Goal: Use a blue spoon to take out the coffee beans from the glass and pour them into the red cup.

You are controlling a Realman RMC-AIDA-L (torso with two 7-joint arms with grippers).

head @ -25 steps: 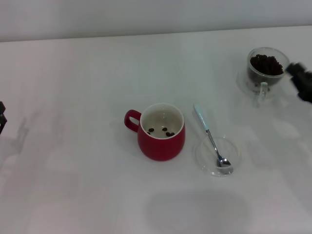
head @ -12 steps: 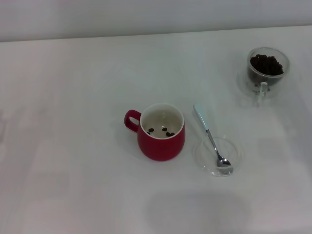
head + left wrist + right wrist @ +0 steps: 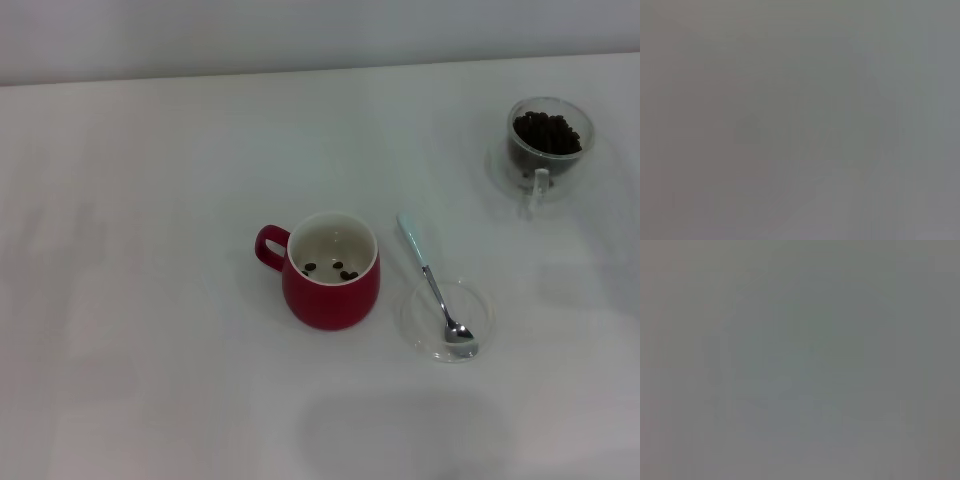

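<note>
Soft, even, bright light falls on the white table (image 3: 150, 330) in the head view, with a faint pink-green mottling. A broad dim shadow lies on the near side of the red cup (image 3: 330, 270), and fainter patches show at the far left and right. Small glints mark the glass (image 3: 548, 140). Both wrist views are a featureless grey blur.

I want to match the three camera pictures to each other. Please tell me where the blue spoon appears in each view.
Head view: the blue spoon lies right of the red cup, its bowl resting in the clear saucer, handle pointing away toward the table's far edge.
Left wrist view: not in it; only a plain grey field shows.
Right wrist view: not in it; the same.
Shared landmark: none.
</note>
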